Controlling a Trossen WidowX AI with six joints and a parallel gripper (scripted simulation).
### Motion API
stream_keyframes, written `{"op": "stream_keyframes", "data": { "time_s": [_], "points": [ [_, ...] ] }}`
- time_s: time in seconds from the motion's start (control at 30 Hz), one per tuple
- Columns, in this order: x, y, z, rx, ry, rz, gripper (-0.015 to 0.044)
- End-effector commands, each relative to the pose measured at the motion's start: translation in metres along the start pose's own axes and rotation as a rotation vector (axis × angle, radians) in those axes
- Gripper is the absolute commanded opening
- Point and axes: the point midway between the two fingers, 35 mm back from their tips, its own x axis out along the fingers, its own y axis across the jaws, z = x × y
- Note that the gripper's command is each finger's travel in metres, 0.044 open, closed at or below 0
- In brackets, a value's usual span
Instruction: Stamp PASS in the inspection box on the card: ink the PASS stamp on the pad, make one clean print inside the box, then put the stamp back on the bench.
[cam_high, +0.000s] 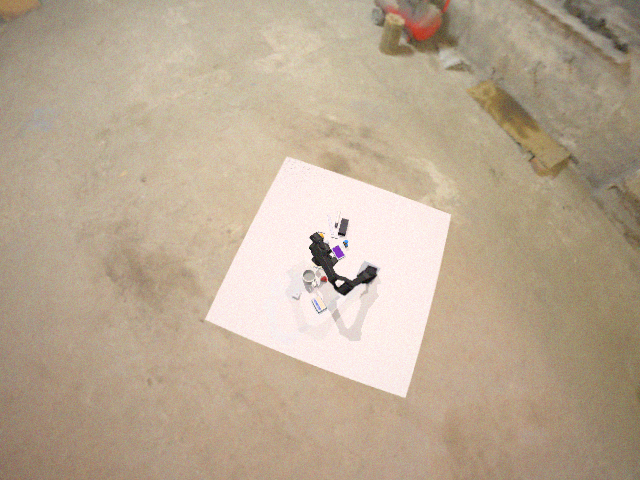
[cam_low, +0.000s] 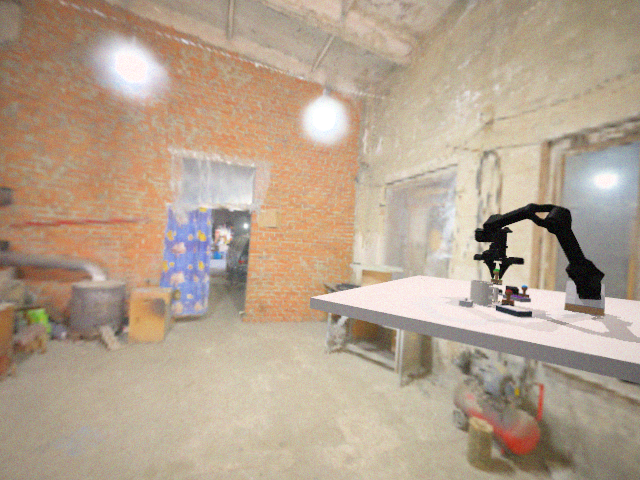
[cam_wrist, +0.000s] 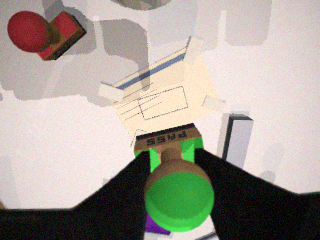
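Note:
My gripper (cam_wrist: 172, 156) (cam_low: 496, 276) is shut on the green-knobbed PASS stamp (cam_wrist: 179, 195) (cam_low: 496, 270), held upright above the bench. The stamp's underside is hidden. The cream card (cam_wrist: 201, 82) lies beyond the stamp in the wrist view, taped at its corners. Its inspection box (cam_wrist: 160, 92) shows no print. The stamp's block overlaps the card's near edge in that view, short of the box. The purple ink pad (cam_wrist: 157, 226) (cam_high: 338, 252) is partly hidden behind the stamp and finger in the wrist view.
A red-knobbed stamp (cam_wrist: 28, 31) (cam_high: 324, 279) and a mug (cam_high: 309, 276) (cam_low: 479, 292) stand near the card. A grey bar (cam_wrist: 240, 142) lies to its right in the wrist view. A blue-knobbed stamp (cam_high: 345, 242) and black block (cam_high: 343, 227) are beyond the pad.

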Motion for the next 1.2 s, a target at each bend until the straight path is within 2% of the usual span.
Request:
{"op": "stream_keyframes", "data": {
  "time_s": [0.0, 1.17],
  "points": [
    [-0.003, 0.000, 0.010, -0.068, -0.005, -0.009, 0.0000],
    [0.018, -0.002, 0.009, -0.068, -0.005, -0.011, 0.0000]
  ]
}}
